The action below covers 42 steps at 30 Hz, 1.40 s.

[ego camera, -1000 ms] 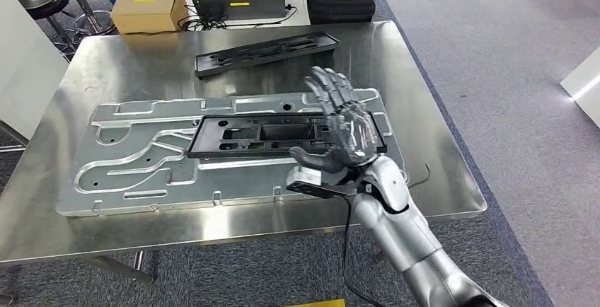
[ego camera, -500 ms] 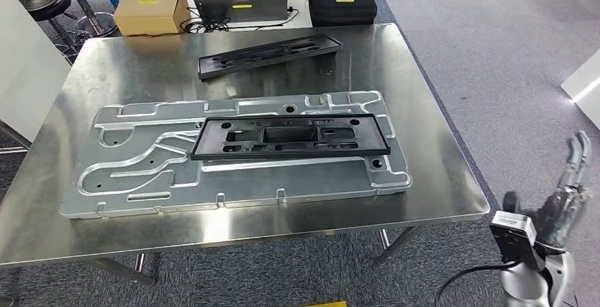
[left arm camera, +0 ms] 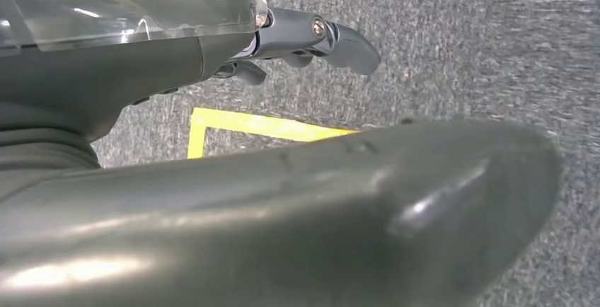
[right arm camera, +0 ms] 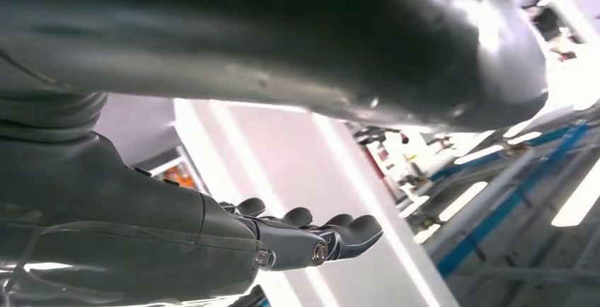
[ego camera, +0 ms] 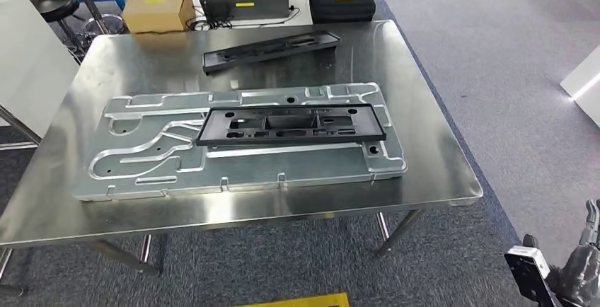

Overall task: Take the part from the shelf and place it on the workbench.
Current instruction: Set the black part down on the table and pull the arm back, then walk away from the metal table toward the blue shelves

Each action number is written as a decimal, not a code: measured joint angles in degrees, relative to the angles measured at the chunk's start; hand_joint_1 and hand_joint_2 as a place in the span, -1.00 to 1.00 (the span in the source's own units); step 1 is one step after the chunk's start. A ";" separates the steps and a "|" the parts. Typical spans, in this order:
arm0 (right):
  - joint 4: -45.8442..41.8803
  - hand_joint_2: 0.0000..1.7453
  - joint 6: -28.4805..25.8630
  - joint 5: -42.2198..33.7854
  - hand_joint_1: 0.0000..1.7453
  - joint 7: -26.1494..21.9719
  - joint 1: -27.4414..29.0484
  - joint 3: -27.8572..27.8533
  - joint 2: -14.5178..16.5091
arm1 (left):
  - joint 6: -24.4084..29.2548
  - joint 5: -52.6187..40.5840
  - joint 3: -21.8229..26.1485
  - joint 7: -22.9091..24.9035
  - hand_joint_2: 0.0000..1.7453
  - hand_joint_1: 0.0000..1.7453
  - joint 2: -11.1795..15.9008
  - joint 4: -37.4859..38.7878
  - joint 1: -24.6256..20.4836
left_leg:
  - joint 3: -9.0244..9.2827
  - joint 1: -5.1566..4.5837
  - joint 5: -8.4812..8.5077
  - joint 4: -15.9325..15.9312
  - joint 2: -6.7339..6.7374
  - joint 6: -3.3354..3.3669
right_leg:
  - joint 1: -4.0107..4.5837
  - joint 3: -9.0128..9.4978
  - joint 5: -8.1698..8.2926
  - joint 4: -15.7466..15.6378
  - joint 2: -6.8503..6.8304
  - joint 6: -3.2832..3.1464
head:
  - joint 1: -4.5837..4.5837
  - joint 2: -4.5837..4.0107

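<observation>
Head view: the black part (ego camera: 291,126) lies flat at frame centre on the grooved aluminium plate (ego camera: 141,153) atop the steel workbench (ego camera: 439,172), so the placing looks done; the right hand (ego camera: 584,268) sits at the lower right corner, holding nothing. Left wrist view: the left hand (left arm camera: 311,38) hangs empty over grey carpet, fingers loosely apart. Right wrist view: the right hand's fingers extend together, empty. Risk: a swinging arm could clip the workbench edge and jolt the part askew.

Part (ego camera: 291,125) lies on plate (ego camera: 141,169), atop workbench (ego camera: 439,172).
</observation>
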 joint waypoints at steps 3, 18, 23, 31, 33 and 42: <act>1.21 -1.00 0.63 2.57 -1.00 0.13 -0.10 -2.68 1.30 | 0.00 0.01 0.30 -0.02 -1.00 -1.00 -0.18 -0.01 -0.10 | -1.35 0.19 1.92 -0.42 0.44 1.14 | -0.43 -1.36 -3.73 2.96 0.28 1.00 | 0.01 0.00; 40.41 -1.00 -2.00 21.07 -1.00 9.76 -6.70 -18.88 -2.45 | 0.38 -0.27 2.61 0.92 -1.00 -1.00 -1.73 -0.10 0.19 | -8.48 0.40 4.10 3.11 0.50 -1.52 | -0.18 8.73 -6.89 -2.22 0.10 -1.59 | -0.04 0.00; 56.37 -1.00 3.69 28.05 -1.00 26.29 -7.32 -20.07 -2.38 | -1.60 -1.72 3.07 2.24 -1.00 -1.00 -1.99 -0.09 0.30 | -10.74 0.54 -4.54 17.11 0.51 -2.16 | 0.20 4.33 -3.79 -1.82 -0.05 -2.26 | -0.05 0.00; 68.32 -1.00 15.61 30.14 -1.00 39.89 -8.37 -20.55 0.62 | -3.16 -4.15 2.96 4.46 -1.00 -1.00 -2.33 -0.09 0.31 | 2.70 -0.05 -0.61 -1.67 0.61 0.03 | 0.33 0.64 0.07 -0.63 0.01 -0.56 | -0.01 0.00; 69.37 -1.00 16.38 30.06 -1.00 40.50 -8.45 -20.81 0.83 | -3.23 -4.26 2.96 4.55 -1.00 -1.00 -2.46 -0.09 0.39 | 1.59 0.16 0.89 -2.01 0.84 0.84 | 0.14 -0.13 -2.10 0.66 0.25 0.10 | -0.01 0.00; 72.02 -1.00 25.02 29.05 -1.00 44.70 -8.95 -21.75 2.29 | -3.88 -8.37 1.49 4.76 -1.00 -1.00 -2.56 -0.09 1.09 | -7.20 0.30 6.42 0.43 1.14 0.09 | -0.92 7.77 -8.39 5.40 0.45 1.22 | -0.02 0.00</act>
